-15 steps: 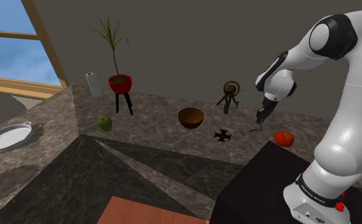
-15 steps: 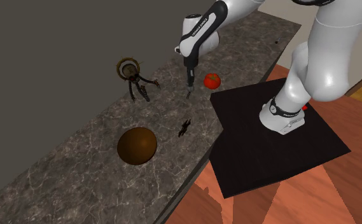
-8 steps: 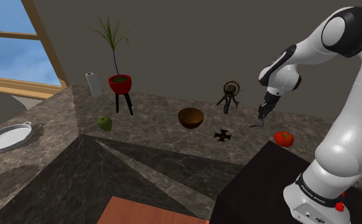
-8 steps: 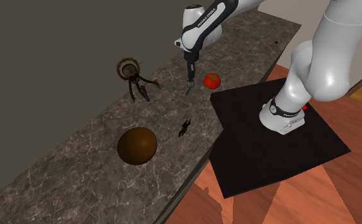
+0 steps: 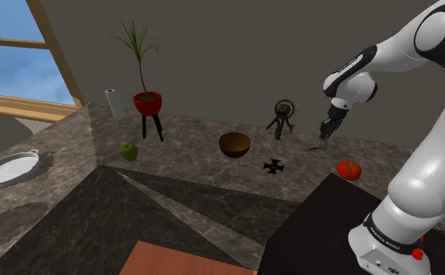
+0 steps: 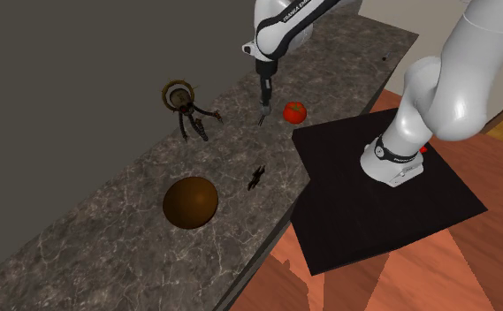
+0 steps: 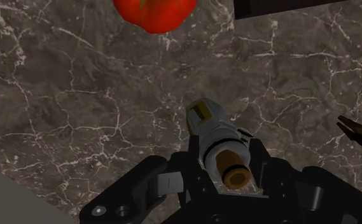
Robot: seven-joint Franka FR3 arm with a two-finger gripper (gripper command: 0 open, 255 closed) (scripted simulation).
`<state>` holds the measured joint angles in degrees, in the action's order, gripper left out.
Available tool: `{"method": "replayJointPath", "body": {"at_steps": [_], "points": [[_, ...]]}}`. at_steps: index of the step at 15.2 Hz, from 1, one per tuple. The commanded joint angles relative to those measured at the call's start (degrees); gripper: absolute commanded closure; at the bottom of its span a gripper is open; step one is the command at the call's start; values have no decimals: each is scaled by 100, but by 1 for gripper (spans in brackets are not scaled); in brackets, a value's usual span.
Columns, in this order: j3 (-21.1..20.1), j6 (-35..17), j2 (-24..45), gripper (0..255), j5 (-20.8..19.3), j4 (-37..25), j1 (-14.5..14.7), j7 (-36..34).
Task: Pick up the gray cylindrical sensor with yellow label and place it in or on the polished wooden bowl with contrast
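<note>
The gray cylindrical sensor [image 7: 212, 135], with a yellow label and a brass-coloured end, is clasped between my black fingers. My gripper [image 7: 224, 167] is shut on it. In the shoulder view the gripper [image 5: 322, 141] hangs a little above the marble counter with the sensor [image 5: 317, 148] sticking out below it, right of the brown wooden bowl [image 5: 235, 144]. In the second exterior view the gripper [image 6: 262, 113] holds the sensor [image 6: 260, 122] beside the tomato, far from the bowl [image 6: 190, 201].
A red tomato [image 5: 349, 169] lies near the gripper. A small black cross-shaped piece [image 5: 274, 166] and a dark ringed ornament [image 5: 281, 116] sit between gripper and bowl. A potted plant [image 5: 146, 101], green apple [image 5: 128, 151] and paper roll [image 5: 114, 102] stand farther left.
The arm has lifted and swung slightly toward the shoulder view's right, carrying the sensor up off the counter. Nothing else on the counter has moved.
</note>
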<state>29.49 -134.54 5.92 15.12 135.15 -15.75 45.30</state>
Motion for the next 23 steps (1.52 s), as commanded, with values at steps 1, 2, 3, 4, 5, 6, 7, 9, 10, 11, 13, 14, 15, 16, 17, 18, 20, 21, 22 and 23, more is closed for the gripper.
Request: {"method": "replayJointPath", "body": {"at_steps": [1, 2, 3, 4, 5, 6, 7, 9, 10, 11, 13, 14, 15, 16, 17, 18, 20, 21, 22, 23], "points": [[25, 130, -134, 255, -127, -25, 12, -102], [34, 198, -202, 255, -188, -41, 17, -152], [39, 245, -247, 255, -229, -53, 19, -186], [-33, 221, -242, 255, -208, -54, 99, -323], [-106, 198, -231, 255, -185, -62, 179, -457], [-179, 178, -214, 255, -160, -77, 258, -589], [-251, 159, -191, 255, -132, -99, 336, -719], [-392, 127, -129, 255, -73, -163, 492, -973], [-463, 114, -91, 255, -43, -206, 568, -1098], [-532, 104, -47, 255, -12, -255, 643, -1221], [-669, 88, 54, 255, 51, -373, 789, -1463], [-735, 84, 111, 255, 81, -443, 861, -1582], [-799, 82, 173, 255, 111, -518, 932, -1700], [-862, 82, 239, 255, 140, -601, 1002, -1817], [-924, 85, 310, 255, 167, -689, 1071, -1933], [-983, 91, 384, 255, 193, -785, 1138, -2048], [-1098, 109, 543, 255, 241, -995, 1269, -2275], [-1153, 123, 629, 255, 262, -1109, 1332, -2388], [-1206, 139, 718, 255, 281, -1230, 1395, -2500], [-1257, 158, 810, 255, 299, -1358, 1456, -2612]]}}
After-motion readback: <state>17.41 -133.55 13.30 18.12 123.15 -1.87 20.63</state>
